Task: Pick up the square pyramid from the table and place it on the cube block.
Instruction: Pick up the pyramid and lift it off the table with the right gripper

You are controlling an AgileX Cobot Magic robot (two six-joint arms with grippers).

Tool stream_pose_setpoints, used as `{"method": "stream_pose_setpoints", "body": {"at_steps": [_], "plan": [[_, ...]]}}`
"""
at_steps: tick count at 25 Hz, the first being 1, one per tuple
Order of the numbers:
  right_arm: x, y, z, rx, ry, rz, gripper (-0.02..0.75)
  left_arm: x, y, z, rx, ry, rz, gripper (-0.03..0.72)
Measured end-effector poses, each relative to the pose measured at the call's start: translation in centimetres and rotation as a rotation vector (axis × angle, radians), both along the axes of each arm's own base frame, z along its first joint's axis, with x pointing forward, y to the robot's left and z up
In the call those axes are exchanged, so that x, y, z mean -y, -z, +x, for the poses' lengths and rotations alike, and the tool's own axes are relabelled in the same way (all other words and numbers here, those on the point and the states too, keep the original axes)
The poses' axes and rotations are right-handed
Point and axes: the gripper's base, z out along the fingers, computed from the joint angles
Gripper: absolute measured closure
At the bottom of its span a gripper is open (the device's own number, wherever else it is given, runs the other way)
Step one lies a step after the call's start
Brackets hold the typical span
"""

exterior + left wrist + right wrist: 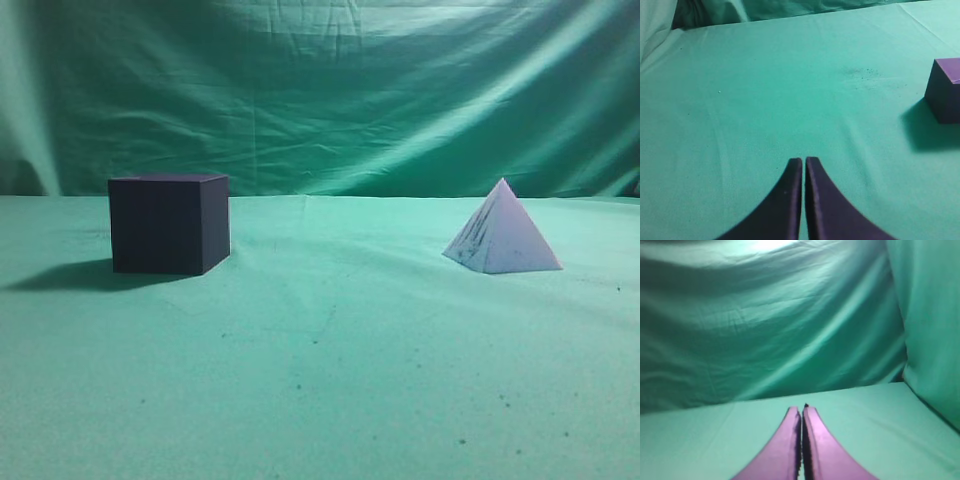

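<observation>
The dark navy-purple cube block [168, 223] stands on the green table [330, 360] at the left of the exterior view. The pale lavender square pyramid [502, 232], with dark scuffs on its left face, stands apart at the right. Neither gripper shows in the exterior view. My left gripper [803, 161] is shut and empty above the cloth; the cube block [945, 90] is at the right edge of the left wrist view, well away. My right gripper [801, 410] is shut and empty, facing the backdrop; the pyramid is out of the right wrist view.
A wrinkled green cloth backdrop [320, 90] hangs behind the table and also along the right side [932, 330]. Small dark specks dot the cloth near the front [460, 440].
</observation>
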Motion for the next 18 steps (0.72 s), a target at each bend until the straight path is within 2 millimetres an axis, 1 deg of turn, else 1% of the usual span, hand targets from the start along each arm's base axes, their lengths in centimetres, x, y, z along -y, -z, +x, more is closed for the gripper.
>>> {"method": "stream_pose_setpoints", "body": {"at_steps": [2, 5, 8, 14, 16, 18], "plan": [[-0.3, -2.7, 0.2, -0.047, -0.024, -0.071, 0.738, 0.0, 0.0, 0.0, 0.0, 0.0, 0.0, 0.688], [-0.7, -4.8, 1.8, -0.203, -0.071, -0.119, 0.738, 0.0, 0.0, 0.0, 0.0, 0.0, 0.0, 0.688], [-1.0, -5.1, 3.8, -0.371, -0.112, -0.14, 0.738, 0.0, 0.0, 0.0, 0.0, 0.0, 0.0, 0.688], [-1.5, -5.8, 7.2, -0.559, -0.161, -0.154, 0.738, 0.0, 0.0, 0.0, 0.0, 0.0, 0.0, 0.688], [-2.2, -6.1, 8.3, -0.635, -0.23, -0.194, 0.738, 0.0, 0.0, 0.0, 0.0, 0.0, 0.0, 0.688], [-3.4, -6.5, 9.4, -0.714, -0.336, -0.266, 0.738, 0.0, 0.0, 0.0, 0.0, 0.0, 0.0, 0.688]]}}
